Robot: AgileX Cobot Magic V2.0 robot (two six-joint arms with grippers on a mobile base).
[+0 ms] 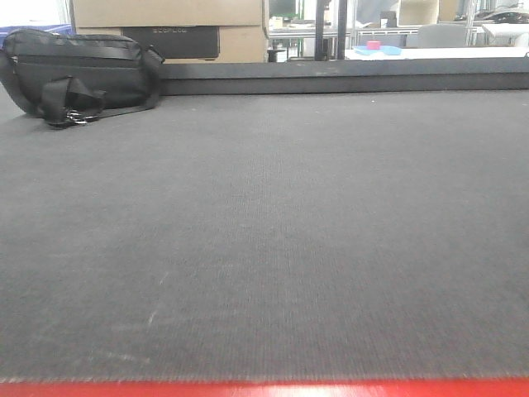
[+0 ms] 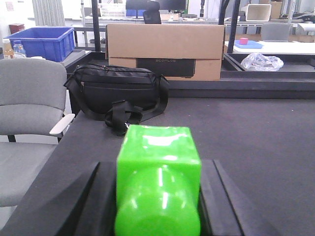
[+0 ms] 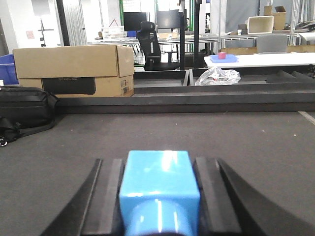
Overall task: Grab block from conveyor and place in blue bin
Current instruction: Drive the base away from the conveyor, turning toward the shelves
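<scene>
The conveyor point(image 1: 264, 231) is a wide dark grey woven belt with a red frame point(image 1: 264, 389) along its near edge. Neither gripper shows in the front view. In the left wrist view, my left gripper point(image 2: 157, 164) is shut on a glossy green block point(image 2: 158, 191), a black finger point(image 2: 96, 196) tight against each side, held over the belt. In the right wrist view, my right gripper point(image 3: 158, 160) is shut on a light blue block point(image 3: 158, 182) in the same way. The blue bin point(image 2: 42, 42) stands beyond the belt at the far left, behind a chair.
A black shoulder bag point(image 1: 78, 74) lies on the belt's far left corner. A cardboard box point(image 2: 165, 49) stands behind the belt's far rail. A grey office chair point(image 2: 29, 98) is left of the belt. A clear plastic bag point(image 2: 263, 61) lies at the back right.
</scene>
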